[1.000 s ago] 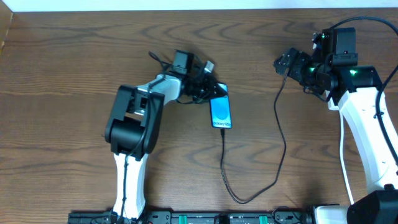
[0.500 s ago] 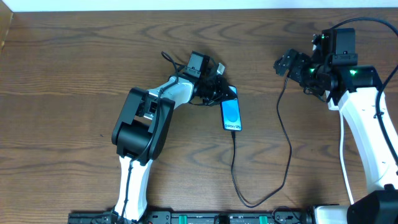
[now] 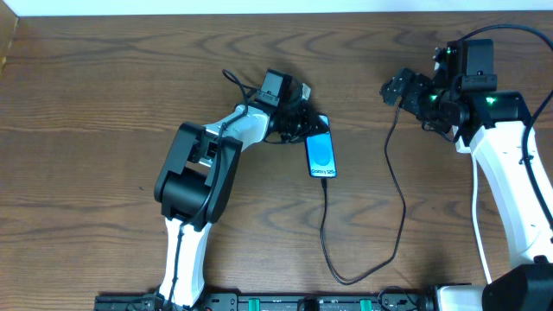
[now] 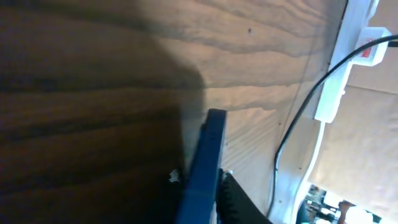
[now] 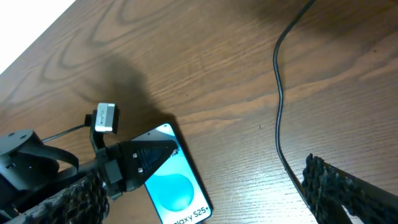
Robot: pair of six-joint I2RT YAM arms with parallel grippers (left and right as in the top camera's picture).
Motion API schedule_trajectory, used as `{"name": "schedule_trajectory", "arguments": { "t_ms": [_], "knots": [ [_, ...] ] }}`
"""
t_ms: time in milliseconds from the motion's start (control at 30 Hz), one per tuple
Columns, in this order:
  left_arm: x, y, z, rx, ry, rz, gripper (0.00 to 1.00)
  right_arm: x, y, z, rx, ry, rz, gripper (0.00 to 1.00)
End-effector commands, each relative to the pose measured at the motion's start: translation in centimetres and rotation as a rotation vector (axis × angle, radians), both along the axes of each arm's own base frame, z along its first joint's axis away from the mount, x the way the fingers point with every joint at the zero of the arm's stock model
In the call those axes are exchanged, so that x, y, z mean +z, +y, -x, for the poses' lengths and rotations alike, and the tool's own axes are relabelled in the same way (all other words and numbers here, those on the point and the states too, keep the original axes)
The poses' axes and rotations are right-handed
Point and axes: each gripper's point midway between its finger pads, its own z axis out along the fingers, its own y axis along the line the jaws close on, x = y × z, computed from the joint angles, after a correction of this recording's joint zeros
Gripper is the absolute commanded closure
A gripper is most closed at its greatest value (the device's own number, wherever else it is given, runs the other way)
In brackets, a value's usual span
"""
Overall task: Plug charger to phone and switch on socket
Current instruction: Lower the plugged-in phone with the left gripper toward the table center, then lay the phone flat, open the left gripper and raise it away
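Observation:
The phone (image 3: 320, 155) with its blue screen lies near the table's middle. My left gripper (image 3: 302, 125) is starting to open at its top end. In the left wrist view the phone (image 4: 205, 162) shows edge-on between the jaws (image 4: 208, 194). The black charger cable (image 3: 393, 207) meets the phone's lower end, loops toward the front edge and rises toward my right gripper (image 3: 399, 86). That gripper is open; its fingers spread wide in the right wrist view (image 5: 211, 199), above the phone (image 5: 177, 186) and cable (image 5: 278, 106). The white socket strip (image 4: 333, 81) shows clearly only in the left wrist view.
In the left wrist view the cable (image 4: 298, 112) runs up to a white block with a red mark (image 4: 372, 53) on the strip. The left arm's body (image 3: 186, 173) lies over the table's left middle. The right arm (image 3: 501, 173) stands along the right edge.
My left gripper has carried the phone to the right, and the cable's lower run followed it. In the last half second it shifted only slightly. The right arm has not moved.

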Motion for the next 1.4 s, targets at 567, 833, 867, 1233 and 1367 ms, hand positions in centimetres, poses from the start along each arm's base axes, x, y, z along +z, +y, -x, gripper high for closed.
{"name": "schedule_trajectory", "arguments": {
  "t_ms": [567,833,867,1233,1367],
  "knots": [
    [-3.4,2.3,-0.4,0.078,0.014,-0.150,0.64,0.4,-0.4,0.0,0.001,-0.015,0.021,0.01],
    [-4.3,3.4,-0.5,0.113,0.011,-0.227,0.60,0.4,-0.4,0.0,0.001,-0.015,0.021,0.01],
    [-4.7,3.9,-0.5,0.124,0.014,-0.261,0.60,0.4,-0.4,0.0,0.001,-0.015,0.021,0.01],
    [-6.1,5.9,-0.4,0.171,0.012,-0.400,0.56,0.4,-0.4,0.1,0.002,-0.013,0.020,0.01],
    [-6.6,6.9,-0.3,0.191,0.009,-0.470,0.53,0.4,-0.4,0.1,0.002,-0.013,0.020,0.01]
  ]
}}
